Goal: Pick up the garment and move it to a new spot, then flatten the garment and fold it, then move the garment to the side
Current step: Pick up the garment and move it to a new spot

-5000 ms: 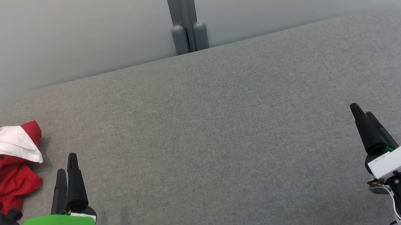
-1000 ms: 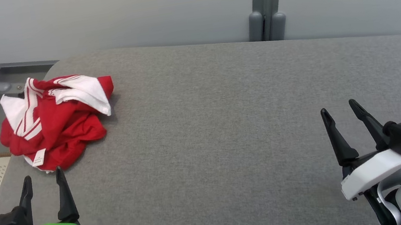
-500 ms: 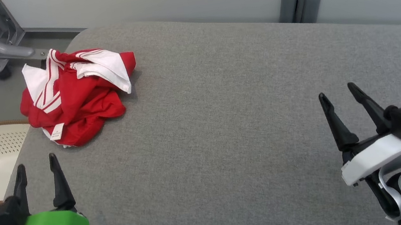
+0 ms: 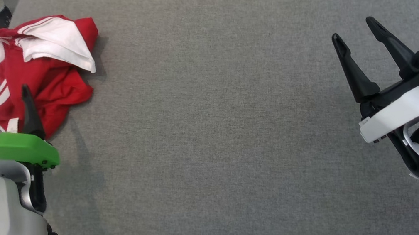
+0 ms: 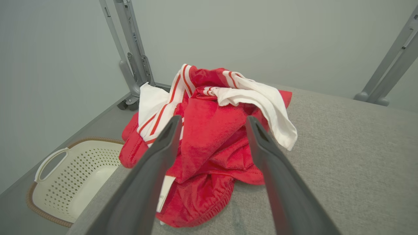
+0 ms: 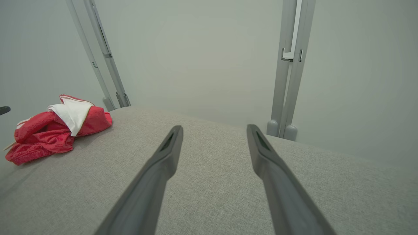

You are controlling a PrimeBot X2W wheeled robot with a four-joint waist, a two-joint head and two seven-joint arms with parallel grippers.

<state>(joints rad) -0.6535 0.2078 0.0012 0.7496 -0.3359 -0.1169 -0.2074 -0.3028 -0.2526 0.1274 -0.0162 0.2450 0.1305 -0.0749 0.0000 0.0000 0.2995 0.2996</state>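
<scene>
- Since half a second ago our head camera has tipped down, and our left pincer has drawn up to the near edge of the garment, fingers spread, holding nothing.
- Our right pincer hangs released, well apart from it.
- We see the garment crumpled at the far-left corner of the worktop, with a basket below.

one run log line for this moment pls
stage: pre-grasp | left gripper: open, aimed at crumpled red-and-white garment | right gripper: open, empty, above grey surface

Left tool spread wide, crumpled red-white garment just ahead on grey surface; cream basket beside.
</scene>
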